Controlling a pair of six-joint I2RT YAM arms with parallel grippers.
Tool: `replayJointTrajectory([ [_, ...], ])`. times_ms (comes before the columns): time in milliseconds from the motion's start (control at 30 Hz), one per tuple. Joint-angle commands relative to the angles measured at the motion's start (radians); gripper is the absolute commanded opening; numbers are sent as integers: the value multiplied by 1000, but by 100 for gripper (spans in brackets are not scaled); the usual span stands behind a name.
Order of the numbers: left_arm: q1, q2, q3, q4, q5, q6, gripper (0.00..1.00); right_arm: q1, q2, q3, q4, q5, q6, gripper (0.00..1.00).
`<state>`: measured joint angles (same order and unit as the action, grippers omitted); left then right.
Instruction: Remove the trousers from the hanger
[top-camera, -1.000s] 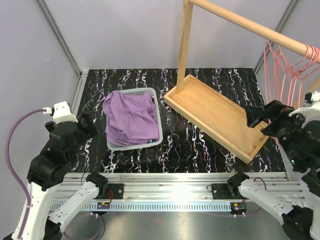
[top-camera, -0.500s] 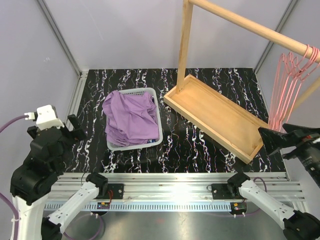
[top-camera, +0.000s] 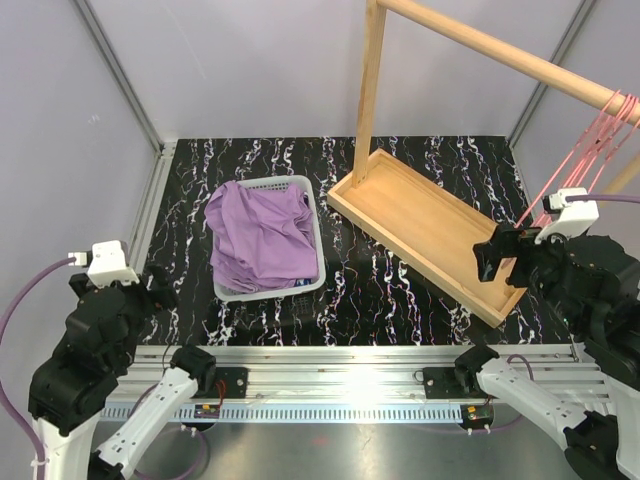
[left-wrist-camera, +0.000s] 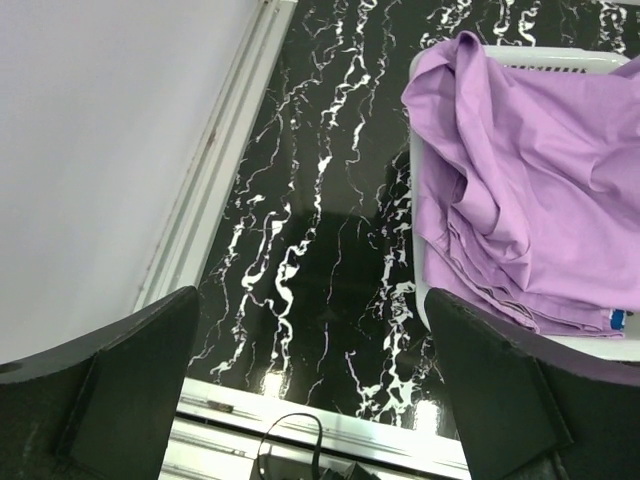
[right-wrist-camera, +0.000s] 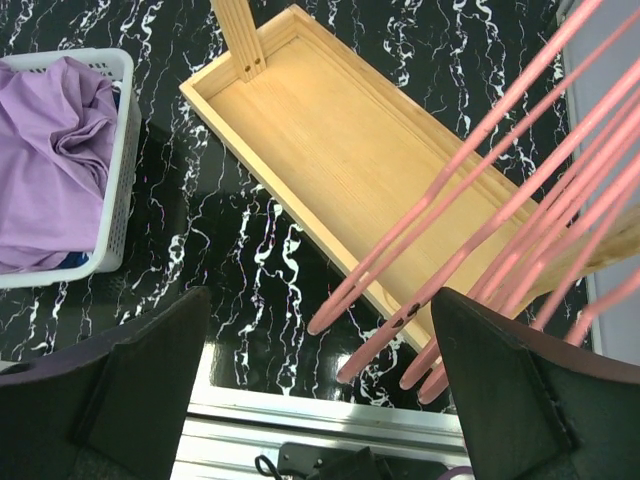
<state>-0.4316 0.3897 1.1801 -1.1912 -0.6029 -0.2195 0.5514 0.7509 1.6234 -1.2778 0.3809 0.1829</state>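
The lilac trousers (top-camera: 258, 238) lie bunched in a white basket (top-camera: 270, 184) left of centre. They also show in the left wrist view (left-wrist-camera: 530, 190) and the right wrist view (right-wrist-camera: 50, 160). Only a small blue scrap (right-wrist-camera: 65, 262) peeks out under them, so the blue trousers are mostly hidden. Several bare pink hangers (top-camera: 585, 145) hang on the wooden rail at the far right, slanting through the right wrist view (right-wrist-camera: 480, 230). My left gripper (top-camera: 157, 286) (left-wrist-camera: 315, 400) is open and empty over the table, left of the basket. My right gripper (top-camera: 494, 260) (right-wrist-camera: 325, 390) is open and empty by the hangers' lower ends.
The wooden rack's post (top-camera: 368, 90) stands in a long wooden tray (top-camera: 430, 235) running from centre to right (right-wrist-camera: 350, 150). The top rail (top-camera: 500, 50) crosses overhead. Grey walls enclose the black marbled table (top-camera: 390, 290). An aluminium rail (top-camera: 330, 370) runs along the near edge.
My right gripper has moved down and slightly left to the tray's near end. The hangers now slant out towards it. My left arm has shifted slightly along the left side.
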Motion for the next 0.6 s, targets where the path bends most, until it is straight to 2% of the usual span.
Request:
replayJointTrajectory([
  [0, -2, 8, -14, 74, 61, 28, 99, -2, 16, -13, 112, 42, -3, 99],
  [133, -2, 24, -17, 103, 106, 32, 99, -2, 31, -54, 162, 36, 0, 99],
  [567, -2, -14, -79, 157, 94, 48, 99, -2, 85, -97, 219, 46, 4, 99],
])
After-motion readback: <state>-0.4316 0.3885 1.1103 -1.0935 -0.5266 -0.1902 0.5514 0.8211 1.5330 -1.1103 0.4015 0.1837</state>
